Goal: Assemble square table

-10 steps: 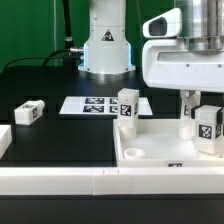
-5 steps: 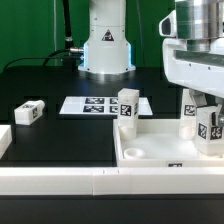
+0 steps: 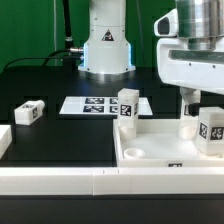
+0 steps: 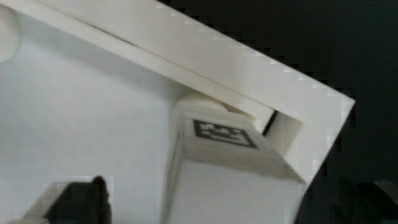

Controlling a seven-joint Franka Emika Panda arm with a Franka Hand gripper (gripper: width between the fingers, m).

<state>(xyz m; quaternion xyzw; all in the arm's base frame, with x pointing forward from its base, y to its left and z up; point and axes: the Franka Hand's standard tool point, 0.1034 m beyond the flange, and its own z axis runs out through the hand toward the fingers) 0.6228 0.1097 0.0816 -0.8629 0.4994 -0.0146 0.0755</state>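
Pincer [image 3: 195,100] hangs in the exterior view at the exterior view's right, just above a white tagged leg [image 3: 211,132]. It grips nothing, and its jaws look parted. That leg stands upright in the near right corner of the square tabletop [image 3: 165,145], which lies on the black counter [image 3: 60,135] behind the long white rails [image 3: 60,182]. A second leg [image 3: 127,107] stands upright at the tabletop's far corner toward the exterior view's left. A third leg [image 3: 28,112] lies on the counter well apart from the tabletop, with bare counter between them.

From the wrist view, the upright leg [image 4: 222,165] fills the corner of the tabletop [image 4: 89,110], against its raised rim, tag showing. A dark fingertip [image 4: 80,198] shows on each side of the leg without touching it.
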